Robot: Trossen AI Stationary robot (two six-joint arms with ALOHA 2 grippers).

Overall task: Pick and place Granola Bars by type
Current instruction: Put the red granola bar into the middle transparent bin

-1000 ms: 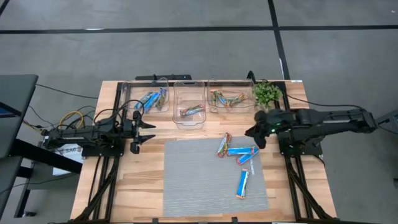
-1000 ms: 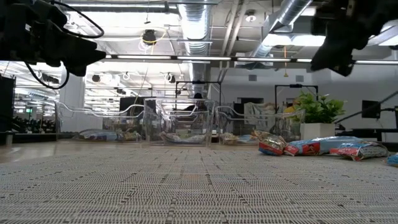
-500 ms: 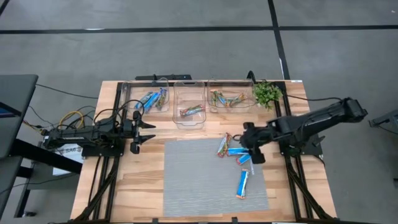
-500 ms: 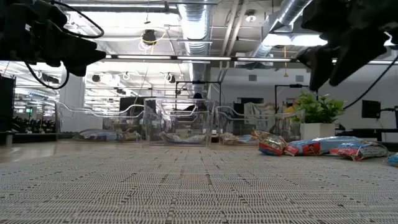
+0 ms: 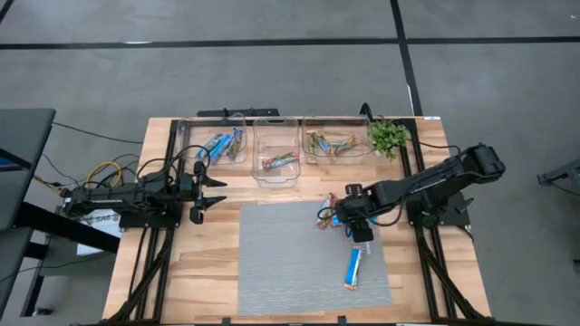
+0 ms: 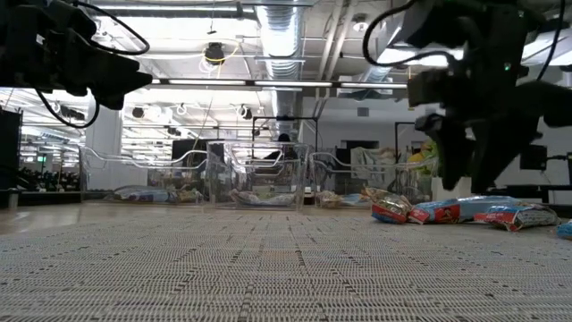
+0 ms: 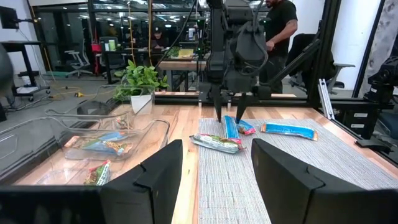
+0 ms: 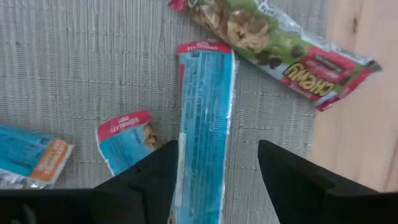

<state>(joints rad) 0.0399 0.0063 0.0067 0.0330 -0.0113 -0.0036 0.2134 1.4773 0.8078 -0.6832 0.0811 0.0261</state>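
Four Granola Bars (image 5: 354,266) loose on the mat, right gripper (image 8: 214,186) now lowered, spread open and empty over a blue bar (image 8: 203,127), ready to pick; left gripper (image 5: 201,192) parked, open.

Granola Bars: four loose on the grey mat — a blue-and-white bar (image 8: 204,130) lying flat, a green-and-red bar (image 8: 273,46) just beside its end, a blue red-ended bar (image 8: 127,146), and another blue bar (image 5: 353,267) well apart. Others lie sorted in three clear bins: blue (image 5: 217,144), mixed (image 5: 279,162), green (image 5: 328,143).
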